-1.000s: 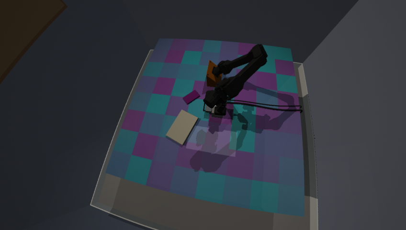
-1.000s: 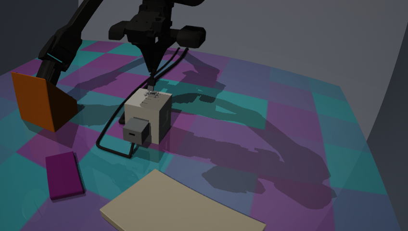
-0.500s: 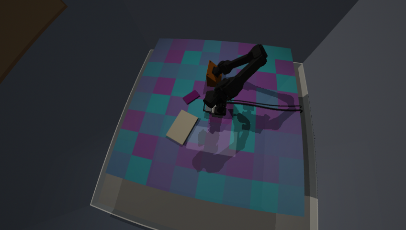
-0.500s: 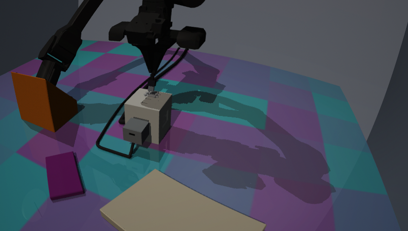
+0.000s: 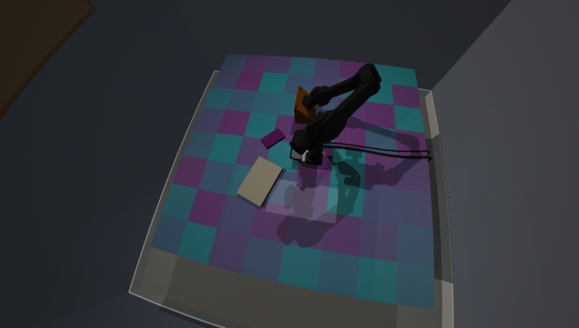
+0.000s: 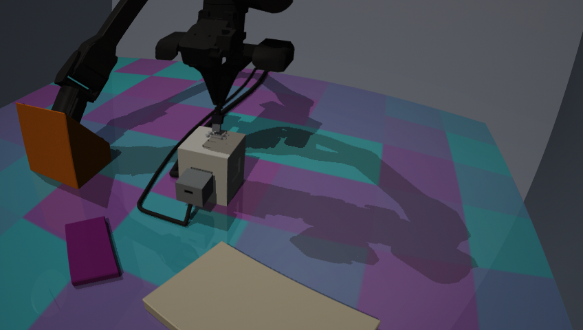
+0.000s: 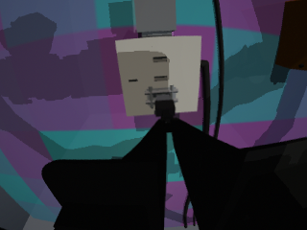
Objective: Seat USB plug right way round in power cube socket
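Observation:
A beige power cube [image 6: 210, 165] [image 7: 144, 71] [image 5: 298, 155] stands mid-table with a grey adapter [image 6: 194, 188] [image 7: 155, 11] on its front face. A dark USB plug [image 6: 216, 121] [image 7: 165, 106] stands upright at the socket on the cube's top, near the back edge, its metal end in the socket. My gripper [image 6: 218, 114] [image 7: 168, 125] [image 5: 311, 156] points straight down over the cube and is shut on the plug's body. Black cables [image 6: 153, 183] [image 7: 217, 57] run from the cube across the table.
An orange wedge [image 6: 49, 143] [image 5: 302, 106] stands left of the cube by the arm's base. A purple block [image 6: 89, 250] [image 5: 272, 138] and a flat beige slab [image 6: 245, 294] [image 5: 259, 180] lie in front. The table edge [image 5: 442, 203] is at right.

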### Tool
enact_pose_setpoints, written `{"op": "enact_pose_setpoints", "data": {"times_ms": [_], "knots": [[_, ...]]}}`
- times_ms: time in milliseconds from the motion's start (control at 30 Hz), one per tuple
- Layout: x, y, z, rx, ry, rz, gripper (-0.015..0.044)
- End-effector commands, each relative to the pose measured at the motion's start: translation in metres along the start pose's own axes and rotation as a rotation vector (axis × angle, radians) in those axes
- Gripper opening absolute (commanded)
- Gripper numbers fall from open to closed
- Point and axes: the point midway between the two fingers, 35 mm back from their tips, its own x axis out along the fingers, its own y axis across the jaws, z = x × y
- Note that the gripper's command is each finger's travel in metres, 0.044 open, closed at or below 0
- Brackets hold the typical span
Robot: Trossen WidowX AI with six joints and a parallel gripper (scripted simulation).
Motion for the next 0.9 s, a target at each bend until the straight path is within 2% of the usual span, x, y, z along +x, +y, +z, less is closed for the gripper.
{"op": "enact_pose_setpoints", "data": {"times_ms": [0, 867], "knots": [[0.0009, 0.0002, -0.0003, -0.007, 0.007, 0.003, 0.0000], [0.0040, 0.0003, -0.0005, -0.006, 0.013, 0.003, 0.0000]]}}
